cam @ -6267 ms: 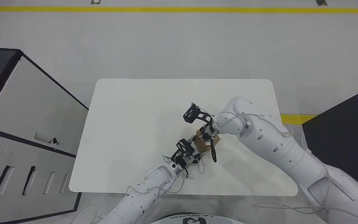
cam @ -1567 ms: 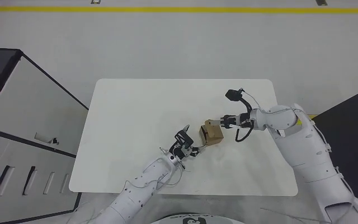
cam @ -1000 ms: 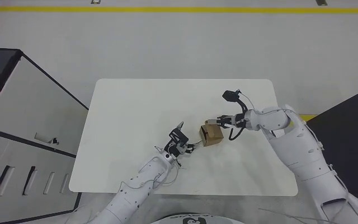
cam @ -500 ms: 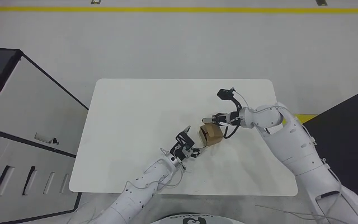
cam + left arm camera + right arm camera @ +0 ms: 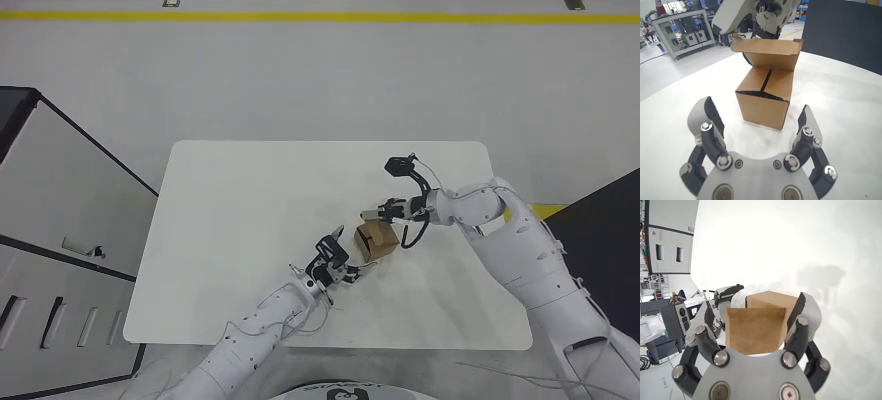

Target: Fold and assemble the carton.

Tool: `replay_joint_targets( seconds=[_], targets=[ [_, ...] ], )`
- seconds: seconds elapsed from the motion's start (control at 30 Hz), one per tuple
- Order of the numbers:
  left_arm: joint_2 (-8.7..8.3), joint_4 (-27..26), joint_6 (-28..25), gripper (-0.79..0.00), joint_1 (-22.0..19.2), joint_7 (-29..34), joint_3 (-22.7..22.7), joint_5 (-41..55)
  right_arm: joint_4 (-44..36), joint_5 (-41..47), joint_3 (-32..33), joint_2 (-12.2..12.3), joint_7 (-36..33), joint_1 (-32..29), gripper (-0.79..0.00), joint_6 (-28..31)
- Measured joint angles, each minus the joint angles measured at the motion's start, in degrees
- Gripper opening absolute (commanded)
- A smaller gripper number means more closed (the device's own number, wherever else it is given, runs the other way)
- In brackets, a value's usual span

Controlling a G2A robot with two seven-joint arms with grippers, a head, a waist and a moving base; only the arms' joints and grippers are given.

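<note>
A small brown carton stands near the middle of the white table. Its two inner top flaps are folded in, and the lid flap stands upright on the far side. My left gripper is open, low on the table, just short of the carton's near wall. My right gripper is open behind the carton's top, its fingers straddling the lid flap without clamping it. One right finger shows above the flap.
A grey cabinet stands off the table's left side and a dark panel off its right. Bare table surface lies all around the carton, widest at the back left.
My right gripper has edged left at the carton's top, straddling the raised lid flap. My left gripper drew back a little, then returned close to the carton's near side.
</note>
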State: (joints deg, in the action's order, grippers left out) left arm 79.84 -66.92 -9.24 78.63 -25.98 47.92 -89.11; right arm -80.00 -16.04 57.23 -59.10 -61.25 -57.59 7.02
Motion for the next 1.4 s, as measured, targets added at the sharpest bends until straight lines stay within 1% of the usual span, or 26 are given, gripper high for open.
replay_joint_targets(
  seconds=[0.13, 0.3, 0.43, 0.6, 0.63, 0.67, 0.7, 0.8, 0.9, 1.0, 1.1, 1.3, 1.4],
  targets=[
    [0.06, 1.03, -2.04, 0.000, -1.35, -0.59, 0.00, 0.43, -2.81, -3.63, -0.13, 0.32, -1.17, -0.30, 0.000, -1.79],
    [0.35, 3.69, -5.20, 0.000, -3.46, -1.59, -0.20, 2.14, -6.82, -7.94, -0.03, 0.75, -2.43, -0.85, 0.000, -4.01],
    [0.57, 5.72, -6.15, 0.000, -4.92, -2.28, -0.34, 2.64, -9.59, -10.82, 0.12, 1.07, -3.83, -1.16, 0.000, -4.94],
    [0.84, 7.73, -7.91, 0.000, -6.05, -3.64, -0.80, 3.39, -12.24, -14.44, -0.47, 1.33, -7.28, -0.67, 0.000, -5.35],
    [0.88, 8.07, -8.08, 0.000, -6.19, -3.87, -0.88, 3.48, -12.59, -14.82, -0.64, 1.33, -7.91, -0.42, -0.034, -5.46],
    [0.94, 8.49, -8.17, 0.000, -6.37, -4.10, -0.99, 3.56, -13.11, -15.35, -0.86, 1.32, -8.66, -0.07, -0.102, -5.63],
    [1.00, 8.77, -8.20, 0.000, -6.48, -4.24, -1.10, 3.58, -13.56, -15.72, -1.01, 1.31, -9.17, 0.18, -0.135, -5.79],
    [1.17, 9.55, -8.11, 0.000, -6.79, -4.70, -1.43, 3.62, -14.98, -16.78, -1.50, 1.30, -11.02, 0.84, -0.182, -6.19],
    [1.32, 10.32, -7.94, 0.000, -7.08, -5.05, -1.70, 3.66, -15.97, -17.81, -2.42, 1.23, -13.06, 1.37, -0.256, -6.26],
    [1.48, 11.05, -8.25, 0.000, -7.45, -5.50, -1.99, 3.78, -16.34, -19.10, -3.84, 1.02, -14.82, 2.10, -0.302, -6.37],
    [1.62, 11.75, -8.90, 0.000, -7.87, -6.34, -2.30, 3.89, -16.47, -20.07, -5.02, 0.76, -15.72, 2.96, -0.311, -6.88],
    [1.96, 13.26, -10.68, 0.000, -9.04, -8.00, -3.19, 3.70, -16.69, -20.38, -5.46, 0.50, -15.47, 3.50, -0.286, -8.01],
    [2.21, 13.96, -10.92, 0.000, -9.71, -8.12, -3.67, 3.55, -16.82, -20.46, -5.46, 0.49, -15.56, 3.43, -0.296, -8.25]
  ],
)
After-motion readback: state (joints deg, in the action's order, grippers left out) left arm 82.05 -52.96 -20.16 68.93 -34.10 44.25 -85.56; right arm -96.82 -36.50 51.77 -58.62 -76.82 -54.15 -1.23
